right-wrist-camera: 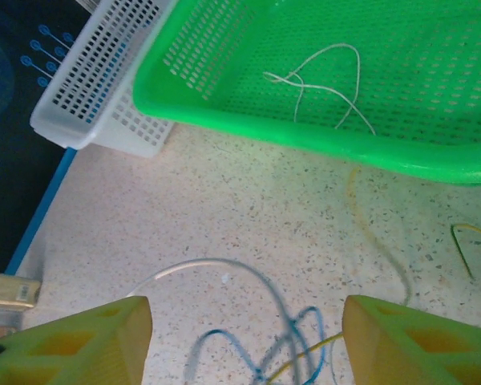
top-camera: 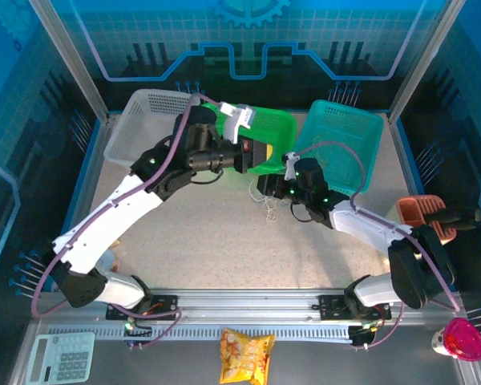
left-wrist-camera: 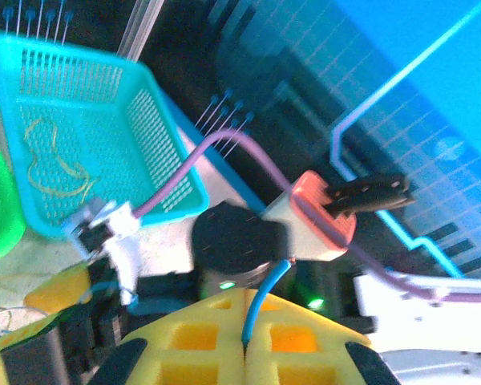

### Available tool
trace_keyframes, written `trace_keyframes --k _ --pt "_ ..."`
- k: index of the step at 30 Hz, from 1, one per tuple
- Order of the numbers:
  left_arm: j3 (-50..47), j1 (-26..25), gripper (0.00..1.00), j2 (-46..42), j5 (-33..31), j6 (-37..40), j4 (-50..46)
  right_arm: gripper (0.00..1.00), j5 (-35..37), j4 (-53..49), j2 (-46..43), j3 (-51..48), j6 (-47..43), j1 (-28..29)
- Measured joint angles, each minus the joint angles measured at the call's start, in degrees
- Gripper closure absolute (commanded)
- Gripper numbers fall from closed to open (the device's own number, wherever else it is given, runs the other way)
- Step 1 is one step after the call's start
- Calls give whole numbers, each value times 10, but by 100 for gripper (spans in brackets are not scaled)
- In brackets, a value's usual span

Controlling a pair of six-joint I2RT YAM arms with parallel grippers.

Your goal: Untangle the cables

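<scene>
White arms (top-camera: 116, 215) with black joints (top-camera: 409, 277), looping purple cables (left-wrist-camera: 172, 178) and yellow fingers (right-wrist-camera: 72, 345)

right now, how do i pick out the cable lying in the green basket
Find the green basket, the middle of three along the far side of the table, between the white basket and the teal basket. On its mesh floor lies one whitish cable, loosely looped. The yellow cable lies in the teal basket; the blue and white tangle sits on the table.

Left pincer (left-wrist-camera: 244, 329) is closed tight; right pincer (right-wrist-camera: 244, 321) partly open.
</scene>
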Motion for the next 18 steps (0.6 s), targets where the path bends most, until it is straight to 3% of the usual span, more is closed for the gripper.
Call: trace_keyframes --k 6,11,16,18 --pt "65 0 100 -16 0 -4 10 42 9 31 22 -20 9 0" --pt "97 8 100 -19 -3 -4 17 52 12 53 28 -44 17 1" --pt "97 22 100 -21 -7 -5 17 51 13 58 28 -57 17 1" --pt "97 27 100 -22 -10 -5 17 45 13 62 29 -62 17 1"
